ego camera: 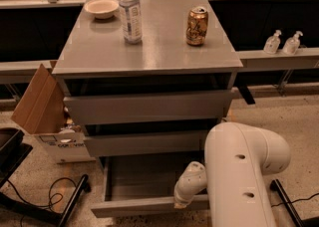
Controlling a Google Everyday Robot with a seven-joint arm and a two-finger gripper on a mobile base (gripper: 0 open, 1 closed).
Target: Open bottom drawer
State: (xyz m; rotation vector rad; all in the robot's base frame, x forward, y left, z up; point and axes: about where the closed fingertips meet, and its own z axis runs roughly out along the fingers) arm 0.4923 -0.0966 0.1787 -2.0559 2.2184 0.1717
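Note:
The bottom drawer of the grey cabinet stands pulled out, its plain grey tray showing empty inside. Its flat grey front panel runs along the bottom of the view. My gripper is at the right part of that front panel's top edge, at the end of the white arm. The fingers are hidden behind the wrist and the panel. The two drawers above, the middle one and the top one, stand pushed in further.
On the cabinet top stand a water bottle, a brown can and a white bowl. A cardboard box sits left of the cabinet. A black stand and cable lie at lower left. Two pump bottles stand on a ledge at right.

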